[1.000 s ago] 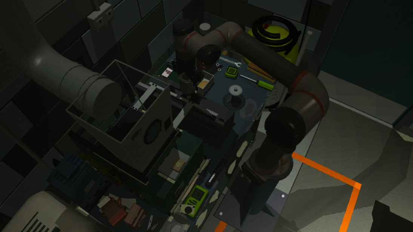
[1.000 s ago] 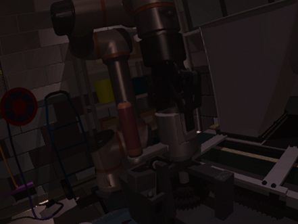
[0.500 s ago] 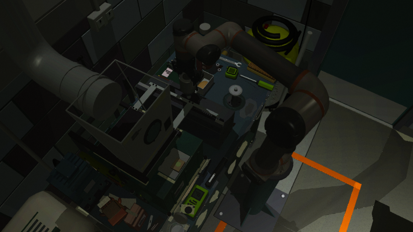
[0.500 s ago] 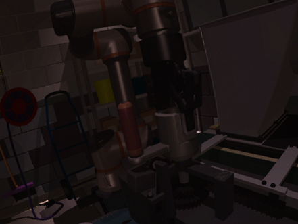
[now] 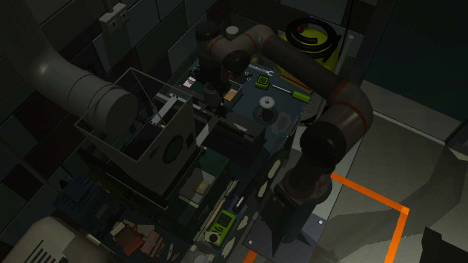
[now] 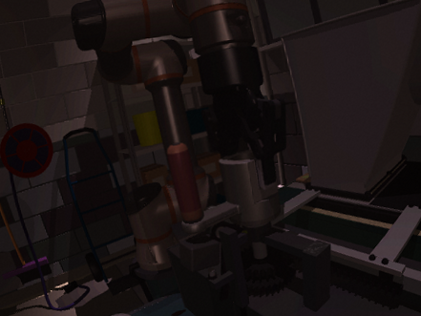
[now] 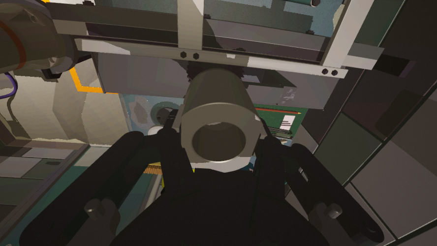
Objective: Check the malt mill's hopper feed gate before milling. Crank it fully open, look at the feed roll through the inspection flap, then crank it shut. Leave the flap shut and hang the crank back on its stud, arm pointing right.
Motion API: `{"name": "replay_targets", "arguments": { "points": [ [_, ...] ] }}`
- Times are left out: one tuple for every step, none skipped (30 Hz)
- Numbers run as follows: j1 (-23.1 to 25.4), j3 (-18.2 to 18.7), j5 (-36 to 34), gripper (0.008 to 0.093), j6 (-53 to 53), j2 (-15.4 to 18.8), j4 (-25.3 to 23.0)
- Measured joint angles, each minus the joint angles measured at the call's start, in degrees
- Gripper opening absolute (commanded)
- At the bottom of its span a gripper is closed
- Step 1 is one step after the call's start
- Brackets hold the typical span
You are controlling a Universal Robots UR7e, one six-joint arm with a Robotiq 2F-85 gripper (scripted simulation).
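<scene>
My gripper (image 7: pixel 218 137) points straight down at the right end of the malt mill, over the gate's drive shaft and its dark pinion gear (image 6: pixel 261 275). Between the fingers stands the grey cylindrical hub of the crank (image 7: pixel 218 122) (image 6: pixel 250 190) (image 5: pixel 212 94), upright and seated over the shaft. The crank's arm reaches from the hub to its upright red handle. The pale hopper (image 5: pixel 144 139) (image 6: pixel 359 98) rises to the left of the shaft, with a round dark window and a small flap (image 5: pixel 189 139) on its front face. The sliding gate frame (image 6: pixel 392 244) runs under the hopper. The gripper is closed on the crank's hub.
Behind the mill a tiled wall and a large grey duct (image 5: pixel 82 91) stand close. A round stud on a disc (image 5: pixel 266 104) sits on the blue bench right of the gripper, with a screwdriver (image 5: pixel 293 93), a brush and a green box (image 5: pixel 262 81) beyond.
</scene>
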Motion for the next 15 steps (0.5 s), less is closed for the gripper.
{"name": "replay_targets", "arguments": {
  "points": [
    [0.0, 0.0, 0.0, 0.008, -0.1, 0.0, 0.0],
    [0.0, 0.0, 0.0, 0.008, -0.2, 0.0, 0.0],
    [0.0, 0.0, 0.0, 0.008, -0.3, 0.0, 0.0],
    [0.0, 0.0, 0.0, 0.008, -0.4, 0.0, 0.0],
    [0.0, 0.0, 0.0, 0.008, -0.5, 0.0, 0.0],
    [0.0, 0.0, 0.0, 0.008, -0.6, 0.0, 0.0],
    [0.0, 0.0, 0.0, 0.008, -0.7, 0.0, 0.0],
    [0.0, 0.0, 0.0, 0.008, -0.8, 0.0, 0.0],
    [0.0, 0.0, 0.0, 0.008, -0.9, 0.0, 0.0],
    [0.0, 0.0, 0.0, 0.008, -0.9, 0.0, 0.0],
    [0.0, 0.0, 0.0, 0.008, -1.0, 0.0, 0.0],
    [0.0, 0.0, 0.0, 0.008, -1.1, 0.0, 0.0],
    [0.0, 0.0, 0.0, 0.008, -1.2, 0.0, 0.0],
    [0.0, 0.0, 0.0, 0.008, -1.3, 0.0, 0.0],
    [0.0, 0.0, 0.0, 0.008, -1.4, 0.0, 0.0]
  ]
}}
